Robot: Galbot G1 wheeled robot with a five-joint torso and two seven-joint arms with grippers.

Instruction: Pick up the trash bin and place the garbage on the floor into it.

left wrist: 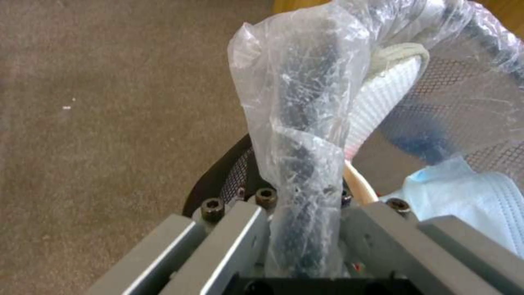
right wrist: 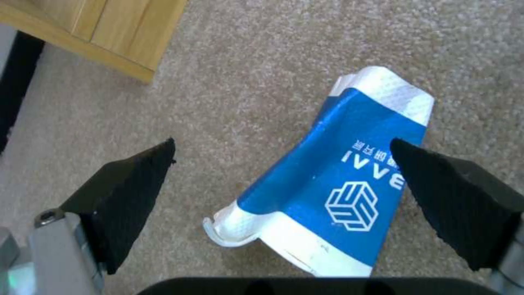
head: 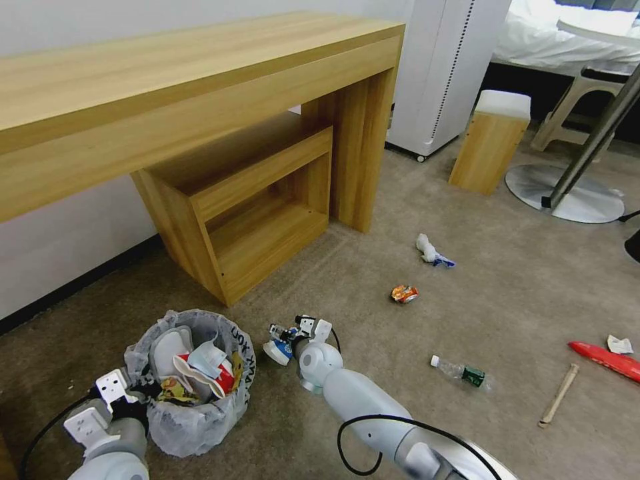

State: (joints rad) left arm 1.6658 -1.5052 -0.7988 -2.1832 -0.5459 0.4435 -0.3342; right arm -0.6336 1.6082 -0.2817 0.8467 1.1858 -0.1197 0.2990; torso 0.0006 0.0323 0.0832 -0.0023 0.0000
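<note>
- Clear crinkly plastic lining is marking the trash bin (head: pixel 193 383), which is sitting on the floor (head: pixel 400 253) in front of the wooden surface (head: pixel 167 87); the left gripper (left wrist: pixel 306 229) is clamping its rim, jaws closed on bin wall and bag together.
- Inside the bin, white slippers (head: pixel 170 347), a crushed red paper cup (head: pixel 223 380) and a pale blue face mask are already lying; this portion of the collecting is judged done.
- The right gripper (right wrist: pixel 284 176) is hovering just beside the bin over a flattened blue-white paper cup (right wrist: pixel 333 180), jaws wide and straddling it without touching; this item appears to be the one in hand.
- Remaining on the carpet, all well apart from the bin on its right-hand side: a crumpled tissue (head: pixel 430 250), a crushed can (head: pixel 404 293), a small bottle (head: pixel 459 370), a wooden stick (head: pixel 559 395), a long red snack bag (head: pixel 605 360) and a white scrap (head: pixel 620 345).
- Judgement: the task is standing roughly half complete, with seven pieces outstanding.
</note>
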